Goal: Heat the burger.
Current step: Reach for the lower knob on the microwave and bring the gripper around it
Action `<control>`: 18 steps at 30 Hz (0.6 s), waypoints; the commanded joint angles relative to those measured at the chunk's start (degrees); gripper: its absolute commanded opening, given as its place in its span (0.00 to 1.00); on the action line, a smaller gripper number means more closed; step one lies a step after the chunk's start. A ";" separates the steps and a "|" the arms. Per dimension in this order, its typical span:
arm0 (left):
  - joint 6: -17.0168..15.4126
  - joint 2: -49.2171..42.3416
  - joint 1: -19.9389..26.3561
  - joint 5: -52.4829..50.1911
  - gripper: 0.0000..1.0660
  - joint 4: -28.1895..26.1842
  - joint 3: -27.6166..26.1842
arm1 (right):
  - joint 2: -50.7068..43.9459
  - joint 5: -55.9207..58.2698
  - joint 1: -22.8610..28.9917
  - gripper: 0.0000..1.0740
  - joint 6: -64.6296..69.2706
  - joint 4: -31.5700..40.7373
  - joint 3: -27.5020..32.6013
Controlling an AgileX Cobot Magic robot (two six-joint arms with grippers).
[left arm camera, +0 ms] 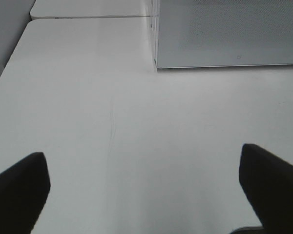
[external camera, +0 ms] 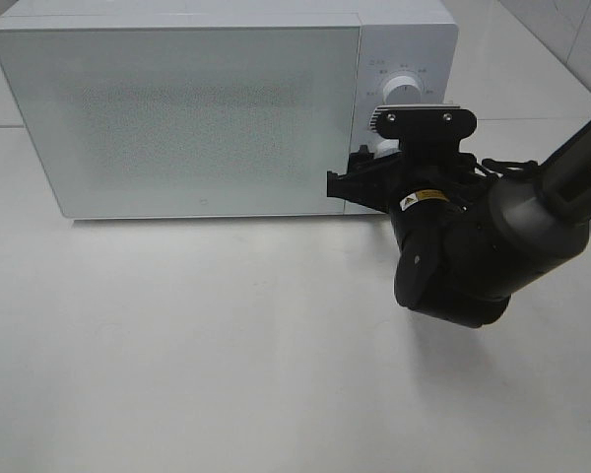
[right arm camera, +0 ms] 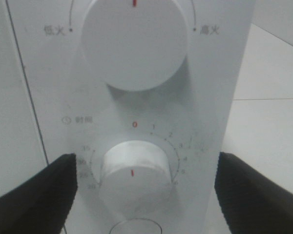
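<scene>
The burger is out of view; the white microwave (external camera: pixel 187 113) has its frosted door shut. My right gripper (external camera: pixel 360 182) is up against the control panel at the microwave's right end. In the right wrist view the right gripper (right arm camera: pixel 144 163) is open, one dark finger (right arm camera: pixel 34 195) on each side of the lower timer knob (right arm camera: pixel 134 168), with a gap showing on both sides. The knob's red mark sits opposite the 0. My left gripper (left arm camera: pixel 141 158) is open over bare table with nothing between its fingers.
The upper power knob (right arm camera: pixel 134 41) sits above the timer knob, seen also as the upper power knob (external camera: pixel 404 89) in the high view. The microwave's front corner (left arm camera: pixel 158 61) lies ahead of the left gripper. White table (external camera: pixel 177 345) spreads in front of the microwave.
</scene>
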 commanded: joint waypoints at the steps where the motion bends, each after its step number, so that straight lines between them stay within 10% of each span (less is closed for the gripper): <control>1: -0.06 -0.86 0.17 -0.74 0.92 -0.17 0.06 | 0.29 -3.90 -0.52 0.70 0.00 -0.74 -2.01; 18: -0.06 -0.86 0.17 -0.74 0.92 -0.17 0.06 | 0.29 -2.86 -0.52 0.69 -0.29 1.32 -2.29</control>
